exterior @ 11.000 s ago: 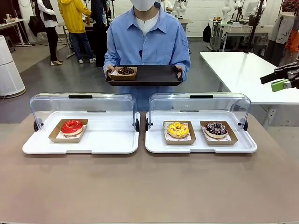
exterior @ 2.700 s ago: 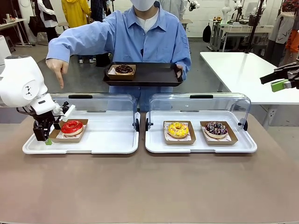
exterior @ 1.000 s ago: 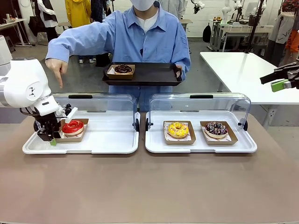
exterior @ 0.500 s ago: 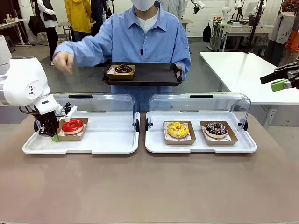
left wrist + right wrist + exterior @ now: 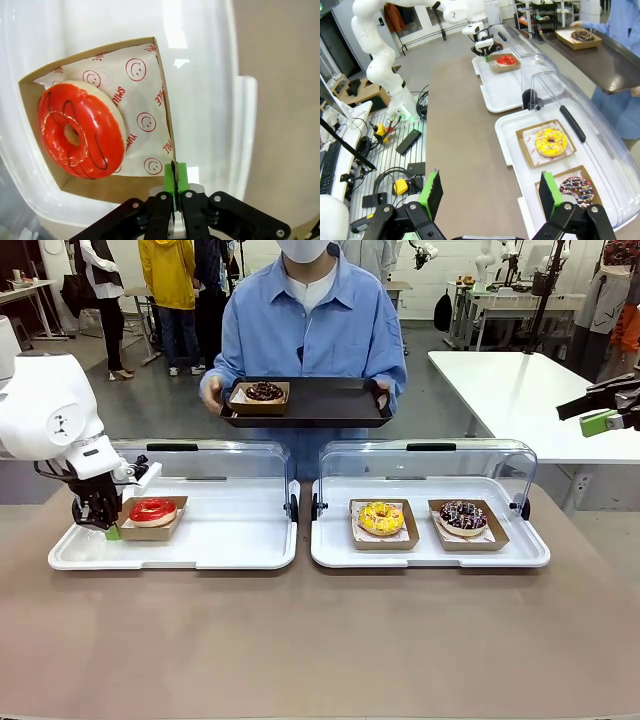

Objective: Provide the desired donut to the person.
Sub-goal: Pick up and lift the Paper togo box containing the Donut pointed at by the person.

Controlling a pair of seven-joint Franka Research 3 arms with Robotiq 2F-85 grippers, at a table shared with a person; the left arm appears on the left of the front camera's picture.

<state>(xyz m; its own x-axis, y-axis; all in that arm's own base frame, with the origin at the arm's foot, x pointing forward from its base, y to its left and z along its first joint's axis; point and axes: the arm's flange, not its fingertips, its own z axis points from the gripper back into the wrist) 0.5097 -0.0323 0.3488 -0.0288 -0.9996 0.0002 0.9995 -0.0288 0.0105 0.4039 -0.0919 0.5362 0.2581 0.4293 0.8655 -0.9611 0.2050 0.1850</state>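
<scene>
Glossy red ring donut [image 5: 80, 130] in square brown cardboard tray [image 5: 107, 187]; left hand [image 5: 173, 167] clenched on its thin wall; right hand [image 5: 490, 192] spread.

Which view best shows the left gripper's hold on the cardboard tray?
Left wrist view: the left gripper is closed on one side wall of the cardboard tray, beside the red donut. The front view shows it at the tray's end, contact too small to judge; the right wrist view shows both far off.

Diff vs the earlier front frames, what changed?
Left gripper came in and shut on the red donut's box edge. The person's hand, pointing at it earlier, dropped back to the black tray. Yellow donut, sprinkled donut and open right gripper stayed put.
</scene>
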